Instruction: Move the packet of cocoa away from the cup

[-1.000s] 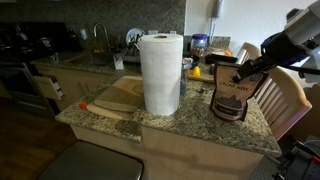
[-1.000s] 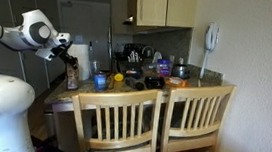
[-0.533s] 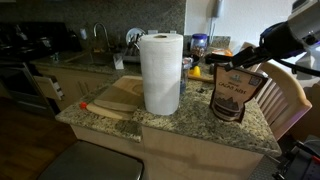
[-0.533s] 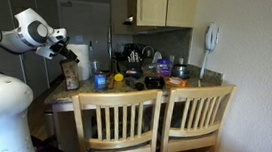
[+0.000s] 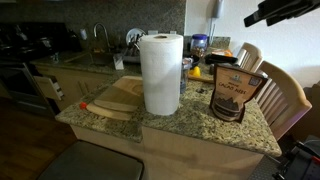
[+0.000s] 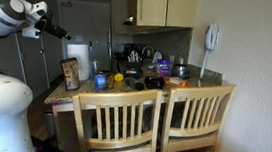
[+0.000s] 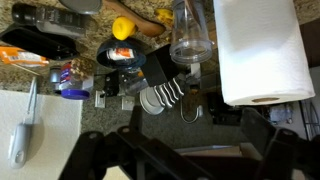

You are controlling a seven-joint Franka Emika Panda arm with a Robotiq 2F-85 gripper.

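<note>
Standing upright — packet of cocoa (image 5: 235, 92), gripper (image 5: 252, 19) apart.

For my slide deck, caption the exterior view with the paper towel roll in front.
Cocoa packet stands upright on the granite counter beside the paper towel roll, gripper well clear overhead.

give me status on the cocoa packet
hand open, up high. cocoa packet upright, standing free, cup apart from it. paper towel roll close beside packet.

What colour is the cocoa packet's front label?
Pale tan, on the dark brown packet of cocoa; clearest in an exterior view.
</note>
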